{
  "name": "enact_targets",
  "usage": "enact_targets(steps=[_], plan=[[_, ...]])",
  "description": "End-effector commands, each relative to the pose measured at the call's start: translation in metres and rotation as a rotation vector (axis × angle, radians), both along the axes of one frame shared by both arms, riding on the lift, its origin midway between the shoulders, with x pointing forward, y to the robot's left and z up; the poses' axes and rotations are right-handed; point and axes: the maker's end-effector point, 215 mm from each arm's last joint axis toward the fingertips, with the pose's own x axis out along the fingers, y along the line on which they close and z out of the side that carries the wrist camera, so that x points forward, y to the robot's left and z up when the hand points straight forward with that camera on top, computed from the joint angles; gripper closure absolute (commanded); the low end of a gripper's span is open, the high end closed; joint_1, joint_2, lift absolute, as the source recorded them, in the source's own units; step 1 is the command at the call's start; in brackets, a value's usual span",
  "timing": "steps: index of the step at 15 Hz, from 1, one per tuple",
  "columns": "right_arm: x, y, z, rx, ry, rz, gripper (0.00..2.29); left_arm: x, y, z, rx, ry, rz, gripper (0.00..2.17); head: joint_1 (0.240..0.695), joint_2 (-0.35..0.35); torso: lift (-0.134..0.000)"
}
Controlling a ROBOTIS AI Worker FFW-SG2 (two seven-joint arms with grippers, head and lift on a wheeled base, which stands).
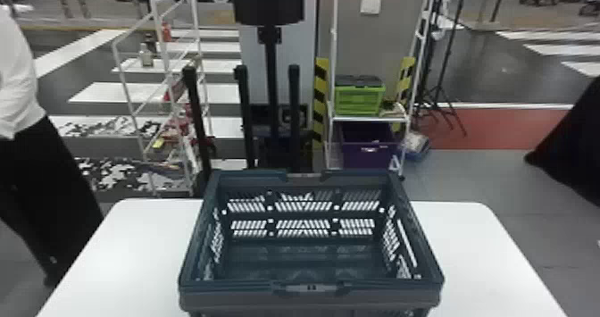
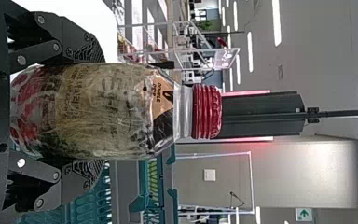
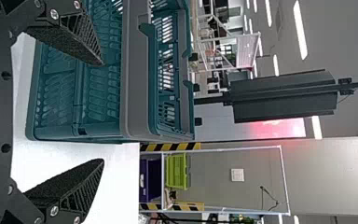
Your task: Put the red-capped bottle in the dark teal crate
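From where I sit, I have the crate on the worktop, in the middle, with worktop to its left and right. Behind the worktop, on the left, I see a rack; on the right, a shelf unit with a box on its shelf and a bin beneath. A post stands between the two, and a tripod right of the shelf unit. My left gripper has the bottle between its fingers
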Motion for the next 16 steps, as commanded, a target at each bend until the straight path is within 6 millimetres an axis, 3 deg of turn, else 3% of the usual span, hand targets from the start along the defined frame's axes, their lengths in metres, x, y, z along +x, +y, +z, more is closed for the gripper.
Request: enact_targets(steps=[1, 10, 13, 16], plan=[[-0.001, 0.000, 0.000, 0.000, 0.001, 0.001, 0.15, 0.000, 0.000, -0.001, 0.000, 0.005, 0.001, 1.85, 0.499, 0.000, 0.000], [-0.001, -0.001, -0.004, -0.001, 0.007, -0.001, 0.15, 0.006, 0.004, 0.007, 0.011, 0.005, 0.004, 1.85, 0.499, 0.000, 0.000], [-0.001, -0.002, -0.004, 0.000, 0.007, -0.002, 0.15, 0.026, 0.024, 0.035, 0.065, 0.004, 0.019, 1.85, 0.499, 0.000, 0.000], [-0.002, -0.004, -0.005, 0.000, 0.011, -0.007, 0.15, 0.065, 0.056, 0.078, 0.138, 0.038, 0.047, 1.85, 0.499, 0.000, 0.000]])
